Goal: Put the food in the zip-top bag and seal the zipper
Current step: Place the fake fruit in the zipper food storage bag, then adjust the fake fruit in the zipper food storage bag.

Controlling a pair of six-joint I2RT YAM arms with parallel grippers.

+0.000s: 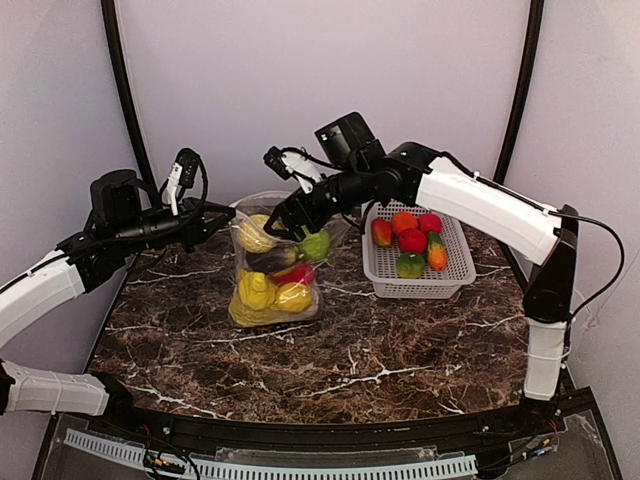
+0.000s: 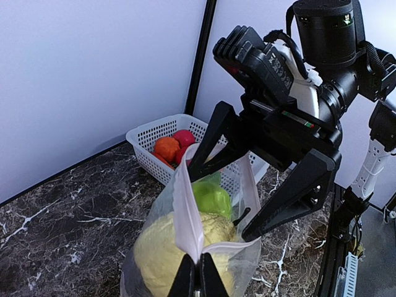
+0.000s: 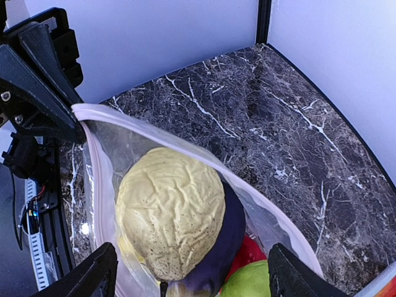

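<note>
Loading is the step in hand, judging by how things lie. The zip-top bag (image 1: 275, 270) stands upright near the middle of the worktop (image 1: 380, 350) with its mouth open upward. It already holds several pieces of food (image 1: 258, 292). A wrinkled yellow piece (image 3: 170, 207) sits on top, with a dark purple piece (image 3: 226, 238) under it. A green piece (image 2: 213, 198) lies at the 3 o'clock side of the mouth, and more yellow and red lie lower down.

The left fingers (image 2: 184, 281) are pinched tight on the zipper (image 2: 185, 210) at the bag's 9 o'clock corner, holding that edge up. The right fingers (image 2: 291, 192) hang spread wide directly over the mouth, reaching in from about 2 o'clock, with nothing held between them. The green piece lies just below them, inside the bag.

At 3 o'clock from the bag, and apart from it, the white basket (image 1: 420, 288) holds about six more pieces, among them a red piece (image 1: 412, 241). The filling is therefore not finished, and the zipper is unsealed.

The next move, as I judge it, calls for the right arm to lift clear of the rim without snagging the floppy plastic. It would then swing toward 3 o'clock and close on one basket piece. The left pinch has to hold meanwhile, or the mouth will likely sag shut. The bag looks nearly full, so later pieces may crowd the strip and hinder sealing.
</note>
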